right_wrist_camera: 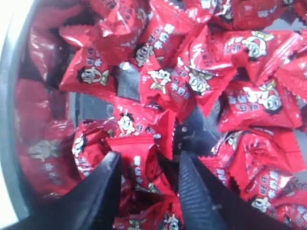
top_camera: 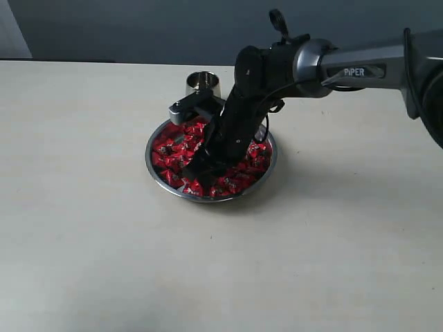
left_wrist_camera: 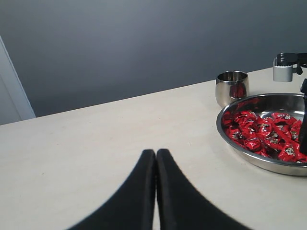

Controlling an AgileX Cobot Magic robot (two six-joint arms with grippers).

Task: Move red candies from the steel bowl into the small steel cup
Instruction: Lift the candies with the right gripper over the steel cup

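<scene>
The steel bowl [top_camera: 208, 198] sits mid-table, filled with red candies [top_camera: 173, 149]. Just behind it stands the small steel cup [top_camera: 204, 83]. My right gripper [top_camera: 201, 169] reaches down into the bowl's candies. In the right wrist view its jaws [right_wrist_camera: 149, 160] stand open, straddling one red candy [right_wrist_camera: 136, 155] on the heap, close to the bowl's wall [right_wrist_camera: 9, 120]. My left gripper [left_wrist_camera: 156, 152] is shut on nothing, high over bare table. From there the bowl [left_wrist_camera: 268, 165], its candies [left_wrist_camera: 259, 132] and the cup [left_wrist_camera: 232, 87] lie off to one side. The left gripper is out of the exterior view.
The pale table [top_camera: 83, 207] spreads wide around the bowl on all sides. A grey wall [top_camera: 138, 28] runs behind the table's far edge. The right arm [top_camera: 346, 69] spans in from the right, above the bowl and close to the cup.
</scene>
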